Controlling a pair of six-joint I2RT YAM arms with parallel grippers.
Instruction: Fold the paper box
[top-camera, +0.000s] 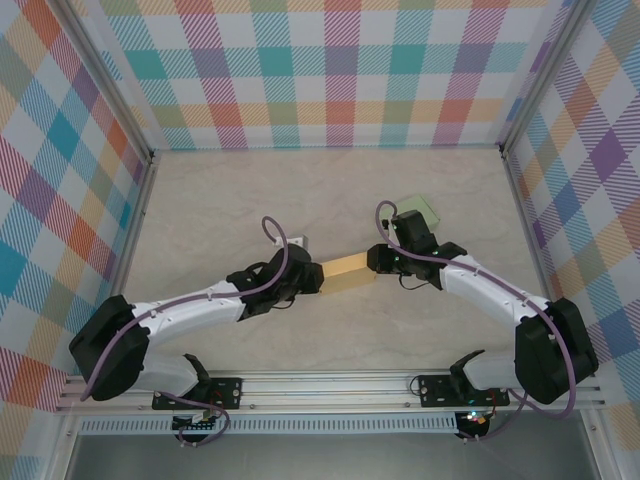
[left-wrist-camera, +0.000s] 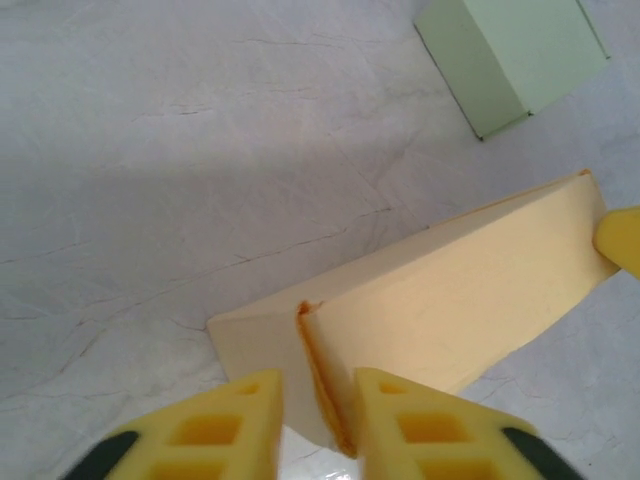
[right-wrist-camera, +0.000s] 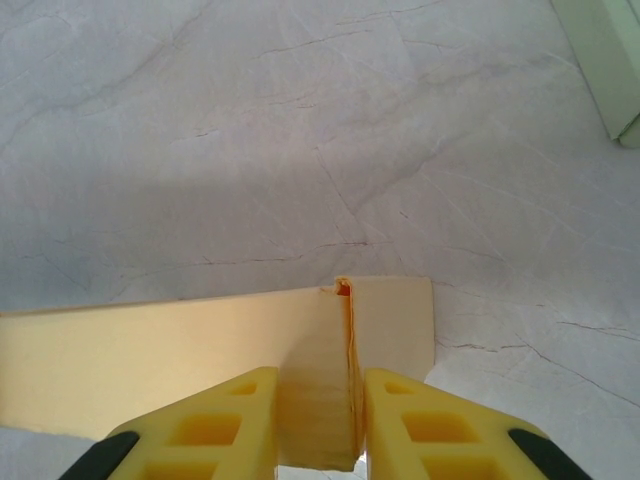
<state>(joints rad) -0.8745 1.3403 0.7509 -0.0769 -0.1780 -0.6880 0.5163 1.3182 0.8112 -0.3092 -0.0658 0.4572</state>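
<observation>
Left fingers (left-wrist-camera: 240, 425), nearly closed, pinch one end of the box (top-camera: 347, 272). Right fingers (right-wrist-camera: 400, 425), equally narrow, clamp its opposite end. A green box (top-camera: 418, 212) lies just beyond.

The paper box (left-wrist-camera: 470, 290) is looking like smooth, matt yellow card, with its folded edge showing a slightly rough orange crease. The surface (left-wrist-camera: 200, 150) is appearing smooth and pale, marble-patterned with thin grey veins, and is giving off only a dull sheen. The fingers (left-wrist-camera: 240, 425) of the left claw (left-wrist-camera: 320, 400) and those of the right claw (right-wrist-camera: 320, 400) are showing as matt yellow moulded plastic with hollow pockets and black inserts at the sides. A green box (left-wrist-camera: 510, 60) is looking like matt card too. In the top view, the arms (top-camera: 190, 305) are wearing glossy white plastic shells with black joints. A rail (top-camera: 330, 385) is gleaming as brushed metal, and the walls (top-camera: 330, 70) are showing a matt checked print.
</observation>
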